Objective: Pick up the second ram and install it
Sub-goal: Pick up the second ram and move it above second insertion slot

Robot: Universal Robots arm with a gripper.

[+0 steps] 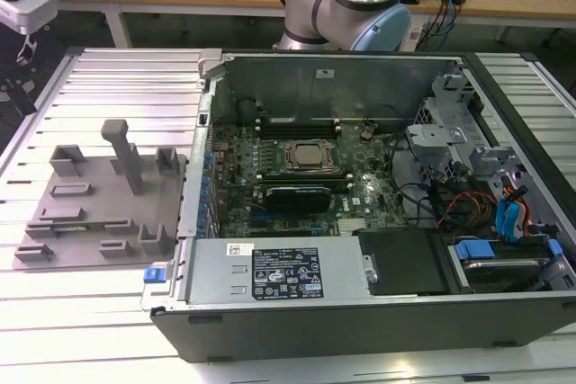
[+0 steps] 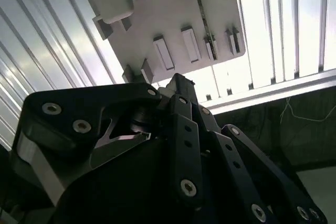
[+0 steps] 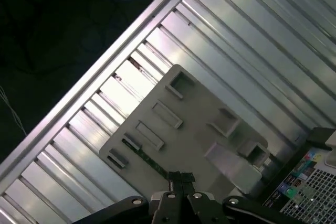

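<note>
The second ram [image 3: 147, 158] is a thin dark green stick lying edge-up in a slot along one side of the grey fixture plate [image 3: 194, 119]. In the first wrist view my gripper [image 3: 181, 178] hangs high above that plate, close to the ram's end, with its black fingers drawn together and nothing between them. The second wrist view looks past the gripper [image 2: 176, 80] from behind its linkage, down onto the same fixture plate [image 2: 173, 14]. In the exterior view the fixture plate [image 1: 99, 213] lies left of the open computer case [image 1: 360, 294].
The case holds a motherboard [image 1: 297, 168] with a CPU socket [image 1: 310, 155] and a black-shrouded card [image 1: 292, 197]. Cables and drive bays [image 1: 486, 213] fill its right side. The ribbed metal table [image 1: 117, 96] carries everything. An upright post [image 1: 121, 150] rises from the fixture.
</note>
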